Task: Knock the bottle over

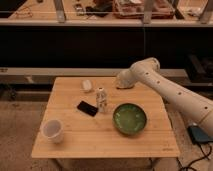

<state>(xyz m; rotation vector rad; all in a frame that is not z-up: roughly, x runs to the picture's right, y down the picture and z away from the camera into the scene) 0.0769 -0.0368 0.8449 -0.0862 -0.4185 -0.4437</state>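
Observation:
The bottle (101,99) is small, slim and whitish with a white cap. It stands upright near the middle of the wooden table (75,145). My gripper (120,81) is at the end of the white arm that reaches in from the right. It is well above the table, toward its back edge, to the right of and behind the bottle, and apart from it.
A green bowl (129,118) sits just right of the bottle, in front of the gripper. A black flat object (87,107) lies just left of the bottle. A small white rounded object (87,85) lies behind it. A translucent white cup (52,130) stands front left. Dark shelving runs behind the table.

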